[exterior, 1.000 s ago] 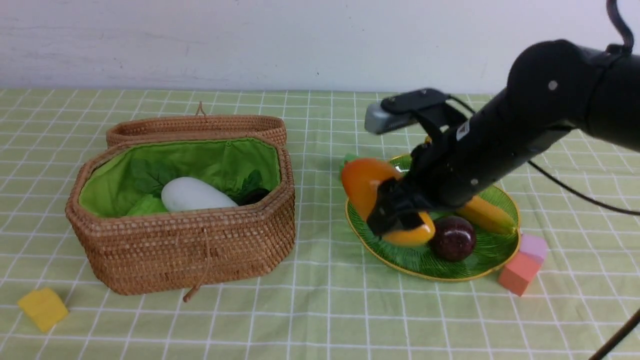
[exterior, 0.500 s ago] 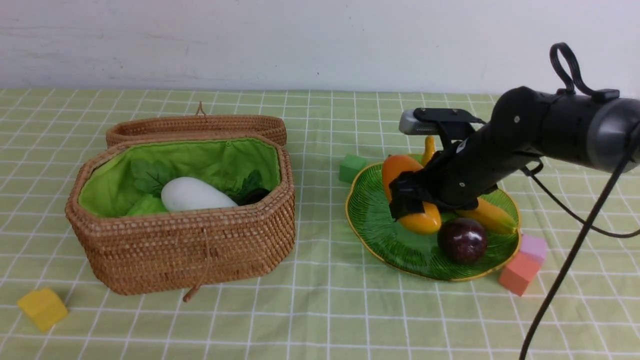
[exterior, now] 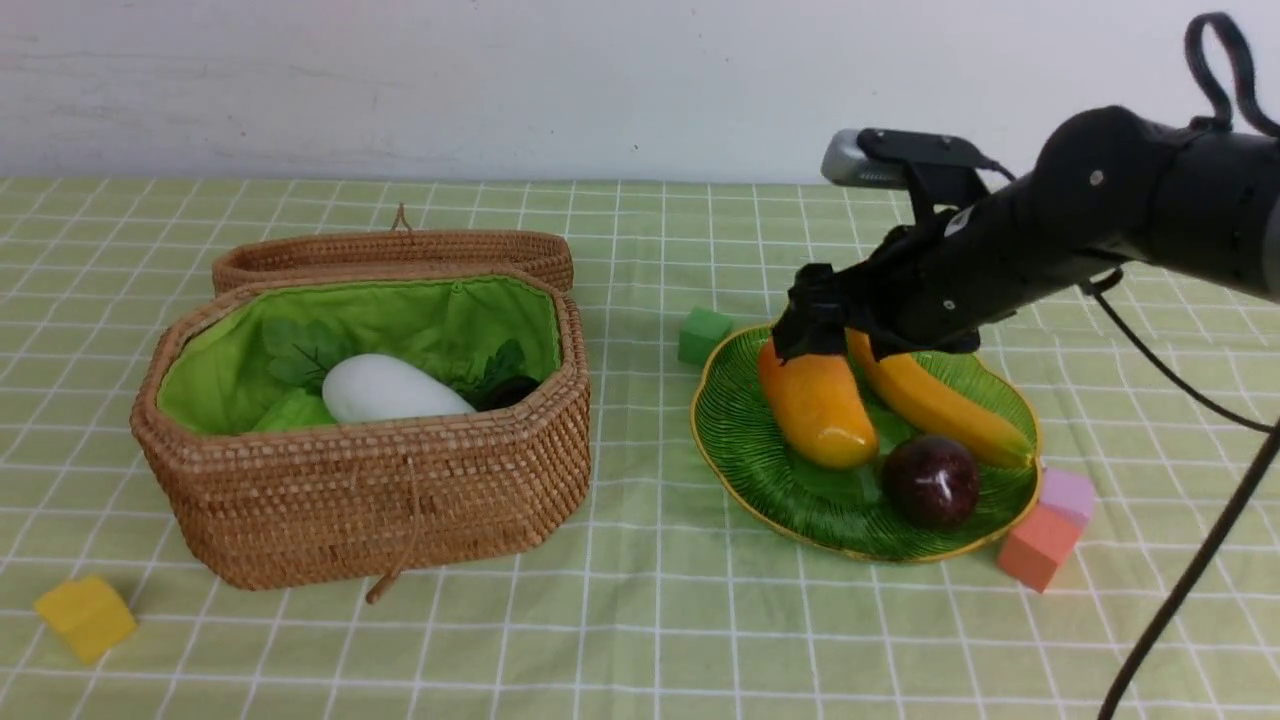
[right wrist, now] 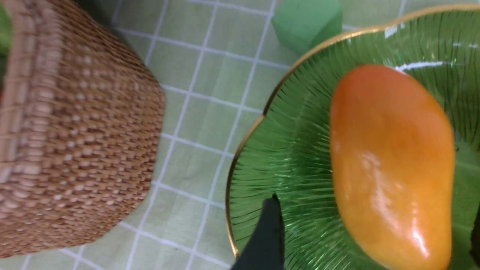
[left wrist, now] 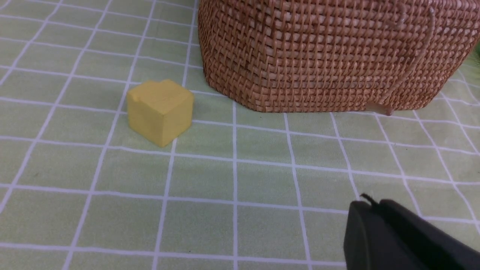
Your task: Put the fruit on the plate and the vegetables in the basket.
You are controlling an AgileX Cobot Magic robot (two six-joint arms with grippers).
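Observation:
The green gold-rimmed plate (exterior: 745,450) holds all the fruit: an orange mango (exterior: 818,405), a banana (exterior: 935,400) and a maroon ball (exterior: 930,480). My right gripper (exterior: 815,330) hovers open just above the mango's far end. In the right wrist view its fingers (right wrist: 268,232) stand wide on either side of the mango (right wrist: 390,157) without touching it. The wicker basket (exterior: 380,500) on the left holds a white oval (exterior: 385,390), a light-green gourd (exterior: 290,412) and leaves (exterior: 300,350). My left gripper (left wrist: 369,204) is shut and empty, low over the cloth near the basket (left wrist: 322,56).
The basket's lid (exterior: 390,250) leans behind it. A green cube (exterior: 704,334) sits by the plate's far left rim. A pink cube (exterior: 1040,545) and a purple cube (exterior: 1068,493) touch its near right edge. A yellow cube (exterior: 85,617) lies at the front left.
My right gripper carried the mango over the plate, let it go and opened wider, then rose and drew back. The mango now lies on the plate beside the banana.

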